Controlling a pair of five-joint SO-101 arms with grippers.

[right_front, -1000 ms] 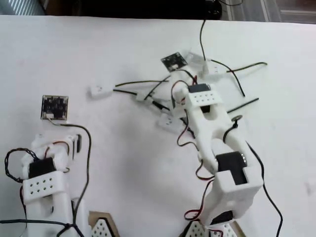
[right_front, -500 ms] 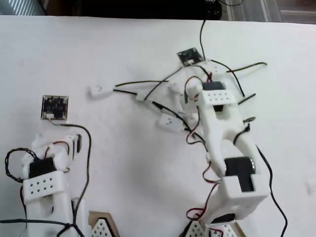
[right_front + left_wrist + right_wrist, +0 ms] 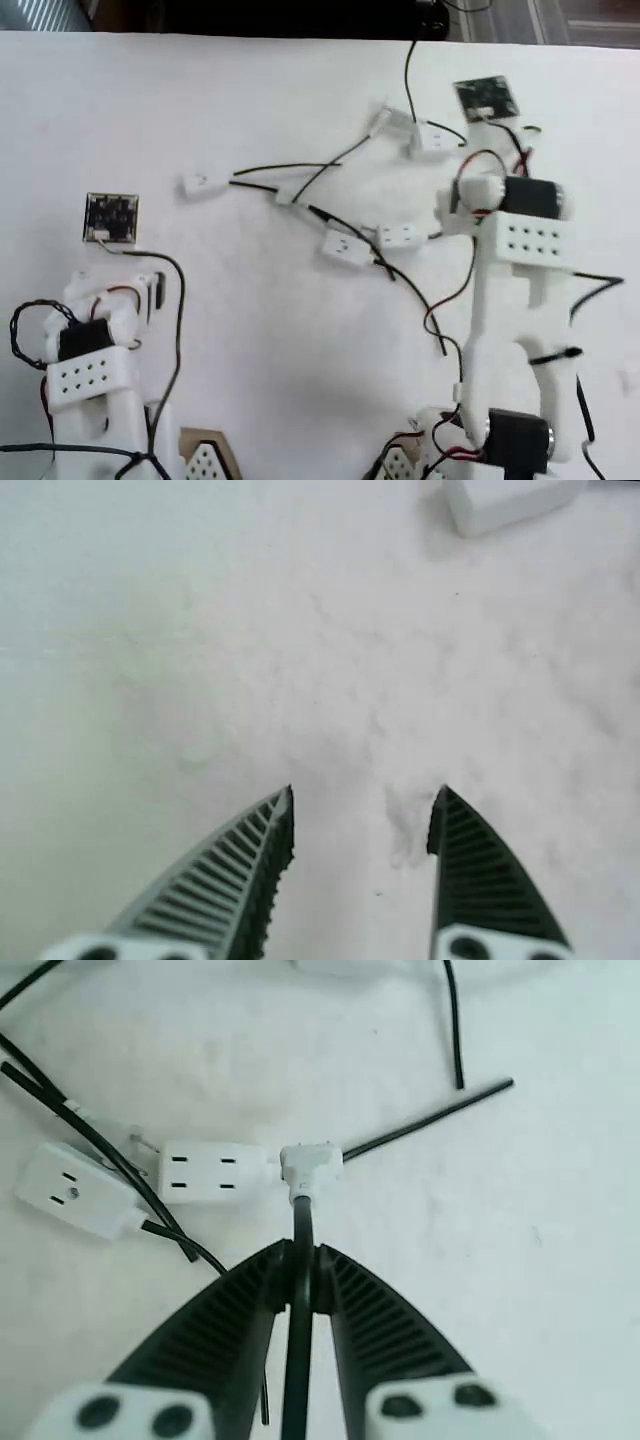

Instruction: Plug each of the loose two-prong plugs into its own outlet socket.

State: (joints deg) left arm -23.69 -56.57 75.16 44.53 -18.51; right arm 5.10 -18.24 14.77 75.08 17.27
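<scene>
My right tool [image 3: 302,1252] was pinched shut on the black cord [image 3: 300,1222] of a small white plug [image 3: 310,1160] (T-shaped head), which lay just beside a white outlet block [image 3: 213,1172].

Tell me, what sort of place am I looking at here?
Probably a robotics lab bench: the left arm and right arm sit at a white table strewn with outlet blocks and black cords, the right end effector clamping a plug cord.

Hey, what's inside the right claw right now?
A black cord, pinched in the right claw. It runs to a white plug beside an outlet. The plug's prongs are hidden, so I can't tell whether it's seated.
</scene>
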